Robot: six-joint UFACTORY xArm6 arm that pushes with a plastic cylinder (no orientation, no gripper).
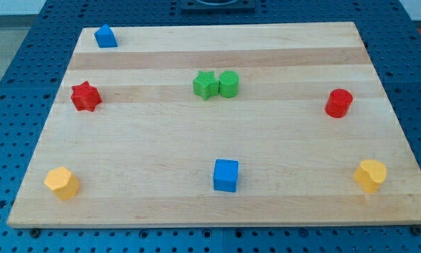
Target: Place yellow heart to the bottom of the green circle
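The green circle [228,83] sits at the upper middle of the wooden board [280,140], touching a green star [205,85] on its left. A yellow block that looks like the heart [370,175] lies near the board's lower right corner, far from the green circle. A second yellow block [61,183], more like a hexagon, lies near the lower left corner. My tip and rod do not show in this view.
A blue cube [225,175] sits at the bottom middle, straight below the green circle. A red circle [339,102] is at the right, a red star [86,96] at the left, and a blue block [105,36] at the top left corner.
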